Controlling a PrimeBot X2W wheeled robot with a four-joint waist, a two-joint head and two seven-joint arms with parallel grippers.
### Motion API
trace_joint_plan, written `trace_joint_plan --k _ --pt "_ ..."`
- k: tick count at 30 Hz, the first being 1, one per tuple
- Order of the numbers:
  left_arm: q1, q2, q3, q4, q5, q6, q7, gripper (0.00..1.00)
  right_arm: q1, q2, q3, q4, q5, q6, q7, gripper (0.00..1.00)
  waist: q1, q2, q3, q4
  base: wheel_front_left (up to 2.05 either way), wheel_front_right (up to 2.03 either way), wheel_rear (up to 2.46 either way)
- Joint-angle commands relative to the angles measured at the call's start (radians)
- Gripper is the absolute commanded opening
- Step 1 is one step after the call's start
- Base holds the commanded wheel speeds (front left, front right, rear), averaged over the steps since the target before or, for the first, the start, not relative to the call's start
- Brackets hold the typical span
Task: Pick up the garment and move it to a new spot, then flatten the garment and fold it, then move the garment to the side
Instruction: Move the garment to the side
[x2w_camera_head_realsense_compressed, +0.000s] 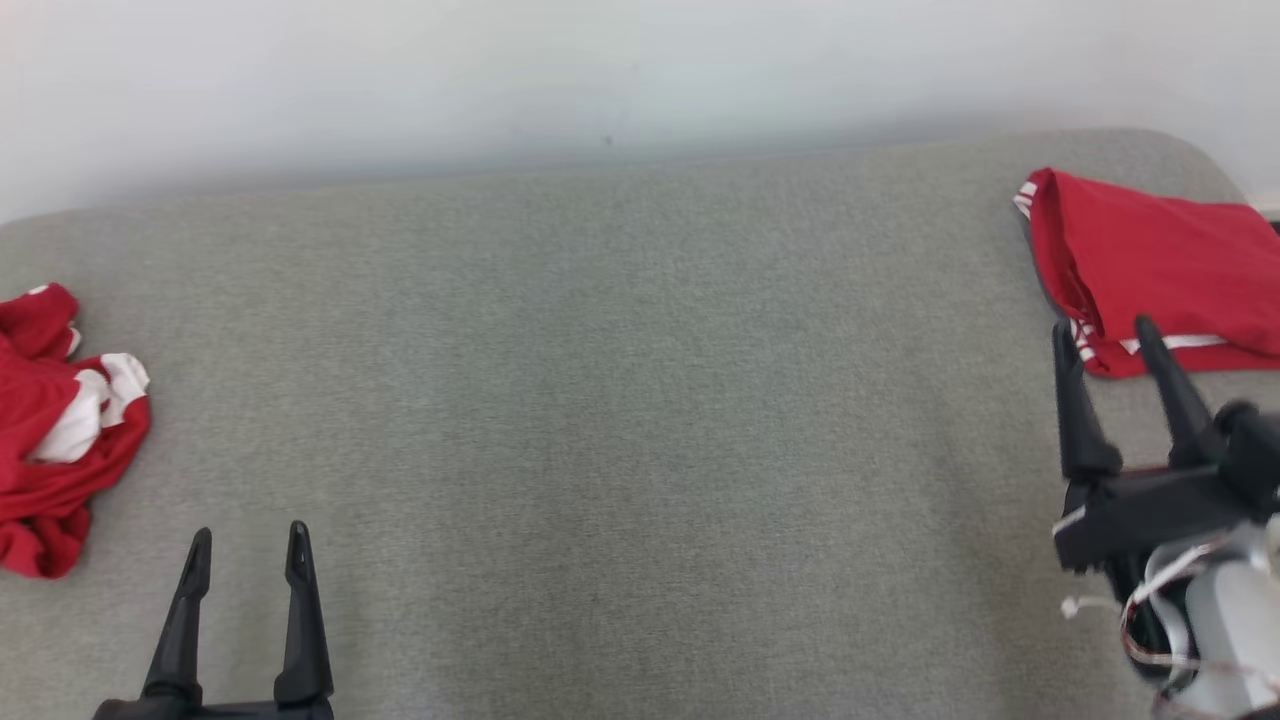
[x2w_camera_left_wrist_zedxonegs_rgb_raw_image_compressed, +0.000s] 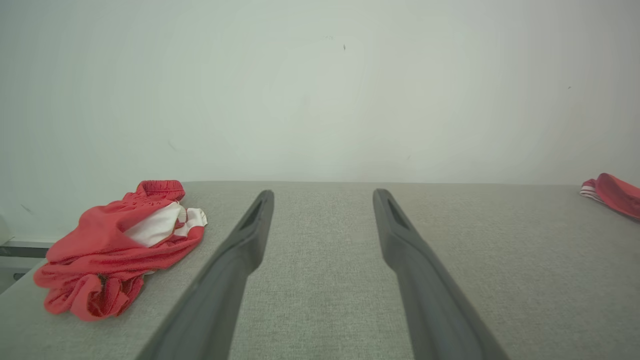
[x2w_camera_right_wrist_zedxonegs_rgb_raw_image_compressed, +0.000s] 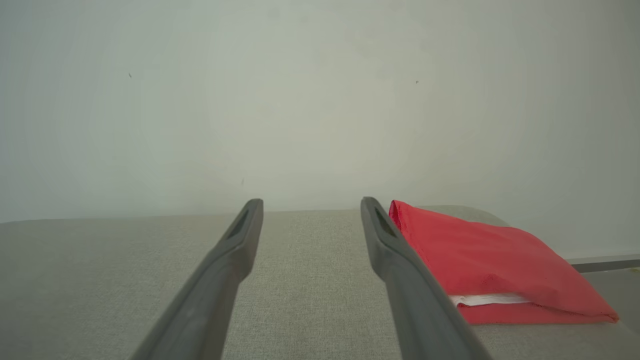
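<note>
A crumpled red and white garment (x2w_camera_head_realsense_compressed: 55, 430) lies at the far left edge of the grey table (x2w_camera_head_realsense_compressed: 620, 400); the left wrist view has the same garment (x2w_camera_left_wrist_zedxonegs_rgb_raw_image_compressed: 115, 247) left of my fingers. My left gripper (x2w_camera_head_realsense_compressed: 248, 550) stands open near the front edge, right of that heap and apart from it, nothing between its fingers. A folded red garment with white trim (x2w_camera_head_realsense_compressed: 1150, 265) rests at the far right; in the right wrist view this folded garment (x2w_camera_right_wrist_zedxonegs_rgb_raw_image_compressed: 495, 265) lies just right of my right finger. My right gripper (x2w_camera_head_realsense_compressed: 1105, 340) is open, its tips beside the folded piece's near left corner.
A pale wall (x2w_camera_head_realsense_compressed: 600, 70) runs behind the table's far edge. The table's rounded far right corner (x2w_camera_head_realsense_compressed: 1190, 150) lies just beyond the folded garment. Wide bare grey surface stretches between the two garments.
</note>
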Motion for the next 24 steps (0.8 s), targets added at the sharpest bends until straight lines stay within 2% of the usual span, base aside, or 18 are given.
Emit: trace_joint_plan --k 1,11,16,24 --pt "0.013 -0.004 0.004 0.005 0.005 -0.004 -0.003 1.00 0.038 0.017 -0.013 -0.027 -0.012 0.000 0.010 1.00 0.0003 0.0002 -0.033 0.033 0.00 0.00 0.00" --pt "0.030 -0.010 0.019 0.035 0.017 -0.014 -0.003 1.00 0.285 0.161 -0.093 -0.228 -0.045 0.000 0.072 1.00 0.0003 0.0002 -0.065 0.058 0.00 0.00 0.00" --pt "0.042 -0.006 0.029 0.051 0.021 -0.014 -0.003 1.00 0.358 0.196 -0.090 -0.277 -0.098 0.000 0.074 1.00 0.0003 0.0002 -0.088 0.064 0.00 0.00 0.00" --pt "0.051 0.034 0.003 0.091 0.025 -0.030 -0.003 1.00 0.453 0.244 -0.109 -0.316 -0.150 0.000 0.068 1.00 0.0003 0.0002 -0.129 0.082 0.00 0.00 0.00"
